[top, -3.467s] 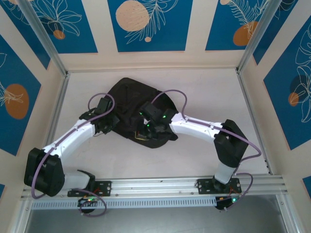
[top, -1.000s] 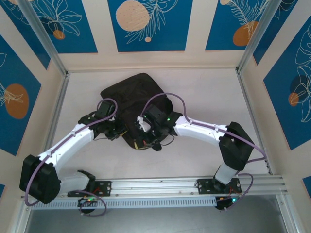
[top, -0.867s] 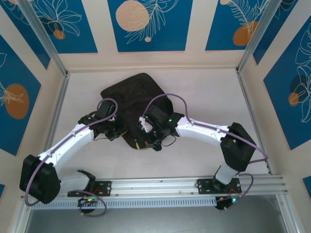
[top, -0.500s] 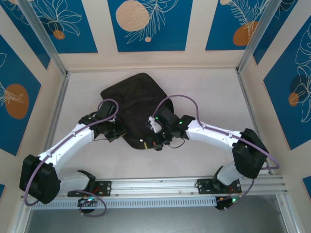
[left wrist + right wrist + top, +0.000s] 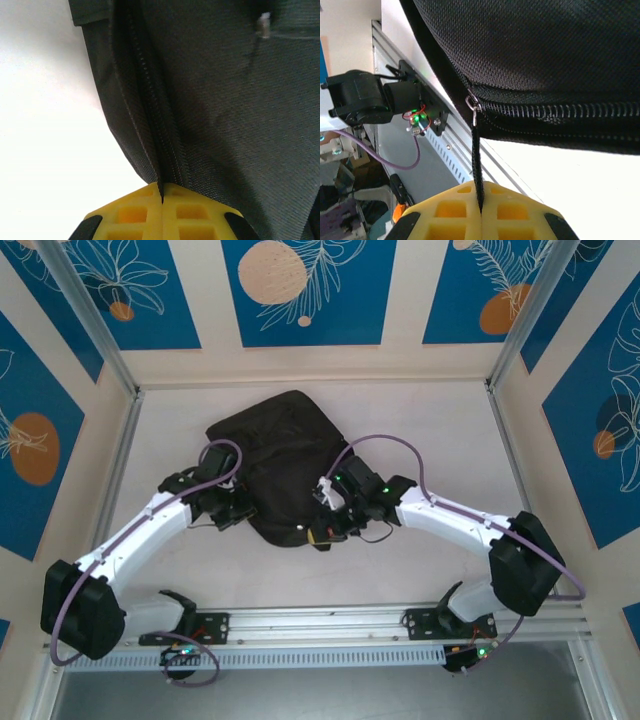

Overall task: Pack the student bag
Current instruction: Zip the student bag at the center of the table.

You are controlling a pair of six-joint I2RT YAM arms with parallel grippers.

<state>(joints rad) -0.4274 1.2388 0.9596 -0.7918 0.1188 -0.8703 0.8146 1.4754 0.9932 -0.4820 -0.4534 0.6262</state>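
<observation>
The student bag (image 5: 280, 455), a large black fabric backpack, lies flat in the middle of the table. My left gripper (image 5: 240, 508) is at its left edge, shut on the bag's fabric beside the zipper seam (image 5: 150, 105), which runs up from between the yellow fingers (image 5: 130, 215). My right gripper (image 5: 322, 530) is at the bag's near right edge, shut on the black zipper pull strap (image 5: 477, 160). That strap hangs from the metal slider (image 5: 473, 106) on a closed run of zipper teeth (image 5: 560, 112).
Metal frame posts (image 5: 85, 315) and the cell walls bound the table on three sides. An aluminium rail (image 5: 330, 625) with both arm bases runs along the near edge. White tabletop (image 5: 430, 430) stretches right of the bag.
The right gripper has slid rightward along the bag's near edge, its arm swinging out to the right. The left gripper has stayed at the bag's left edge and finished closing.
</observation>
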